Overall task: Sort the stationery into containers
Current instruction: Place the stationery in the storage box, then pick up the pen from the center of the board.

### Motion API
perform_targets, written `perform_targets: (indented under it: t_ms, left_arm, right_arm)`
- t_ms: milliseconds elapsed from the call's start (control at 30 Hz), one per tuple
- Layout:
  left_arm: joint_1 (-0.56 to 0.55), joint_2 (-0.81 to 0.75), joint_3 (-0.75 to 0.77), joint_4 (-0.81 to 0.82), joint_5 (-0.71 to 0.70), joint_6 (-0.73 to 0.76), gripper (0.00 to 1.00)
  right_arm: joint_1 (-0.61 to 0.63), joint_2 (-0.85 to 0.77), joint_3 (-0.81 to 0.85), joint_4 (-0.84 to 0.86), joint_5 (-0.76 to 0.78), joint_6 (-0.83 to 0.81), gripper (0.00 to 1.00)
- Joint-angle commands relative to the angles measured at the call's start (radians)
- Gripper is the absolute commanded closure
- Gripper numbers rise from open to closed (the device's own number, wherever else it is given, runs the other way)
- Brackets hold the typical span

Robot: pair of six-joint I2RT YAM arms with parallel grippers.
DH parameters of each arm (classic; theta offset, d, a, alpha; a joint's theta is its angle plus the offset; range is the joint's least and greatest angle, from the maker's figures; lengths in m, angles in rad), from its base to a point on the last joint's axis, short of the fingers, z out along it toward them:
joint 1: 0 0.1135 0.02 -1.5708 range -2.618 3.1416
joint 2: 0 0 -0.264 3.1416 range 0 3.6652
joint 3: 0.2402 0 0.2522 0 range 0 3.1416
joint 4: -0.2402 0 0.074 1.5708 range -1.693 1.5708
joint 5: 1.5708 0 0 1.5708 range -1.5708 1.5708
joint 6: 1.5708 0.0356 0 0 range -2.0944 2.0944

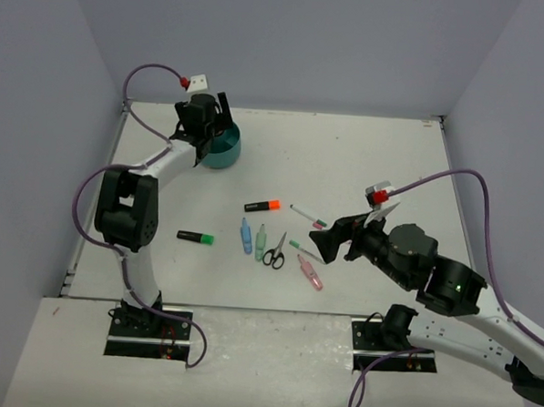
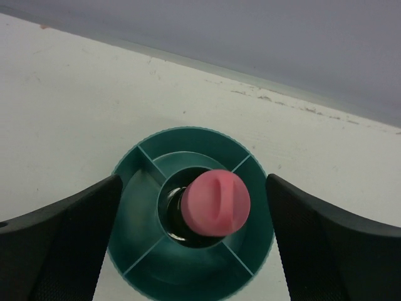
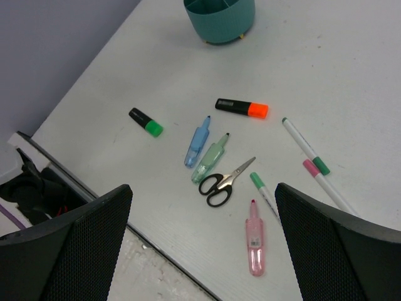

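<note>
The round teal organiser (image 1: 224, 152) stands at the back left. A pink tube (image 2: 213, 202) stands upright in the centre well of the organiser (image 2: 144, 213). My left gripper (image 2: 193, 183) hovers above it, open, with a finger on each side and clear of the tube. My right gripper (image 3: 202, 189) is open and empty above the loose stationery. On the table lie the orange-capped highlighter (image 3: 241, 107), green-capped highlighter (image 3: 145, 121), blue marker (image 3: 197, 142), pale-green marker (image 3: 210, 158), scissors (image 3: 222, 183), pink marker (image 3: 255, 241) and thin white pens (image 3: 304, 144).
The loose items lie in a cluster mid-table (image 1: 263, 206), between the two arms. Grey walls close in the table at the back and both sides. The table's near edge (image 3: 144, 244) runs close to the arm bases.
</note>
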Motion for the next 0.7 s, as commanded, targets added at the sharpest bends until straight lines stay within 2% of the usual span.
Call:
perform_targets:
  t_ms: [0,133,233,333,400,500,567,667]
  left_arm:
    - [-0.002,-0.22,-0.037,0.022,0.0,-0.078,0.0]
    - [-0.002,-0.349,-0.041,-0.132,0.034,-0.169,0.0]
    - [-0.002,-0.447,-0.033,-0.357,0.093,-0.249,0.0]
    - [-0.005,-0.602,-0.175,-0.392,0.223,-0.274,0.0]
    - [-0.007,-0.742,-0.288,-0.376,0.304,-0.262,0.0]
    - [-0.01,-0.92,-0.444,-0.395,0.33,-0.233,0.0]
    - [-0.011,-1.026,-0.502,-0.433,0.349,-0.215,0.0]
    - [-0.013,-1.125,-0.573,-0.481,0.417,-0.159,0.0]
  right_arm:
    - [-0.044,0.123,-0.016,-0.012,-0.073,0.041,0.01]
    - [-0.142,0.25,-0.045,0.003,-0.173,0.046,0.01]
    - [-0.2,0.349,-0.061,0.003,-0.201,0.046,0.02]
    - [-0.208,0.468,-0.067,-0.006,-0.205,0.026,0.14]
    - [-0.208,0.538,-0.059,-0.038,-0.231,0.01,0.27]
    - [-0.201,0.63,-0.055,-0.055,-0.283,-0.002,0.43]
    - [-0.182,0.661,-0.056,-0.075,-0.28,0.028,0.47]
    - [-0.155,0.702,-0.057,-0.096,-0.252,0.057,0.47]
